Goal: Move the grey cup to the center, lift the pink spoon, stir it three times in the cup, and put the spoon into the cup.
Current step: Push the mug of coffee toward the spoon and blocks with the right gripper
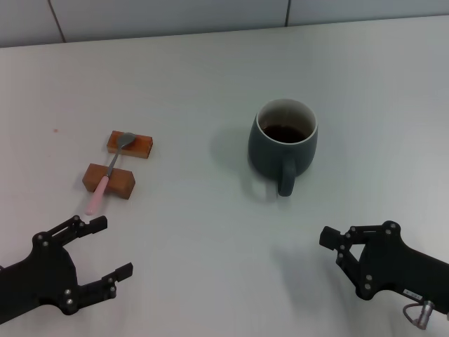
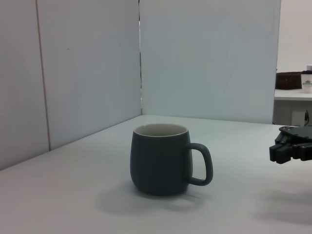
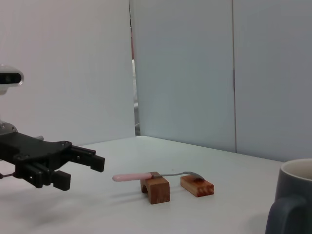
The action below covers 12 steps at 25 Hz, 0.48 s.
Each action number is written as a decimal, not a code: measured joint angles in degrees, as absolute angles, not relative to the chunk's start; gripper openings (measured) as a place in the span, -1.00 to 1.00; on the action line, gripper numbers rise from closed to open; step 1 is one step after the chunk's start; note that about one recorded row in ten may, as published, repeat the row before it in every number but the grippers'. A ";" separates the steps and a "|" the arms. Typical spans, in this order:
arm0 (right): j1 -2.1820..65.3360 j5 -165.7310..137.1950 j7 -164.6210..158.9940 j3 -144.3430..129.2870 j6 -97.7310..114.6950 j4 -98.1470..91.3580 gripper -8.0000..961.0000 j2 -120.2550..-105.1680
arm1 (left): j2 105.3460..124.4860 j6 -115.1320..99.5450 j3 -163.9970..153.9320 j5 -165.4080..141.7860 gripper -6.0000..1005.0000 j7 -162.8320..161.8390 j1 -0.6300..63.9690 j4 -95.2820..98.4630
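While both of my arms sit low at the near edge of the white table (image 1: 210,232), the head view places the grey cup (image 1: 282,144) upright on the far side of my grippers, its handle turned toward me and a dark patch visible inside. To the left of the cup, well apart from it, the pink spoon (image 1: 109,170) lies across two wooden blocks (image 1: 109,179): the metal bowl rests on the farther block, the pink handle crosses the nearer block and overhangs toward me. My left gripper (image 1: 112,249) hovers nearer to me than the spoon, fingers spread wide, holding nothing. My right gripper (image 1: 335,246) sits nearer to me than the cup and slightly to its right; its fingers are closing with nothing between them.

From the left wrist view, the grey cup (image 2: 161,158) stands alone on the table, handle pointing toward my right gripper (image 2: 287,148), which is clear of the cup.

From the right wrist view, the pink spoon (image 3: 146,175) bridges the two wooden blocks (image 3: 156,189), handle end pointing at my left gripper (image 3: 80,168), which hangs apart from it with both fingers parted. The cup's rim and handle (image 3: 291,204) fill the near corner.
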State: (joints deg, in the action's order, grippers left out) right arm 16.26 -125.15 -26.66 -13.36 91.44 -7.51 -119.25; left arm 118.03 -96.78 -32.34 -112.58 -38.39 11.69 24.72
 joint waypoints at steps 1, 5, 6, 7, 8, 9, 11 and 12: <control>16.30 -125.15 -26.57 -13.36 91.43 -7.49 -0.67 -119.26 | 118.04 -96.78 -32.34 -112.57 0.64 -38.38 11.69 24.72; 16.30 -123.91 -25.54 -13.36 91.38 -7.20 -0.83 -119.30 | 118.04 -96.78 -32.34 -112.49 0.64 -38.37 11.69 24.72; 15.96 -120.25 -21.82 -13.35 91.37 -5.56 -0.86 -119.33 | 118.04 -96.77 -32.34 -112.21 0.64 -38.35 11.69 24.70; 15.64 -116.88 -18.84 -13.35 91.34 -4.17 -0.89 -119.36 | 118.04 -96.77 -32.34 -112.21 0.64 -38.35 11.69 24.70; 15.39 -113.14 -15.05 -13.35 91.28 -2.54 -0.92 -119.38 | 118.04 -96.78 -32.34 -112.12 0.64 -38.35 11.69 24.70; 15.39 -113.14 -15.05 -13.35 91.28 -2.54 -0.95 -119.38 | 118.04 -96.78 -32.34 -112.08 0.64 -38.35 11.68 24.69; 15.24 -100.47 -4.49 -13.36 90.88 2.00 -0.97 -119.52 | 118.04 -96.79 -32.34 -111.98 0.64 -38.33 11.69 24.69; 15.48 -97.14 -2.21 -13.36 90.66 3.07 -0.97 -119.55 | 118.04 -96.80 -32.33 -111.91 0.64 -38.30 11.69 24.70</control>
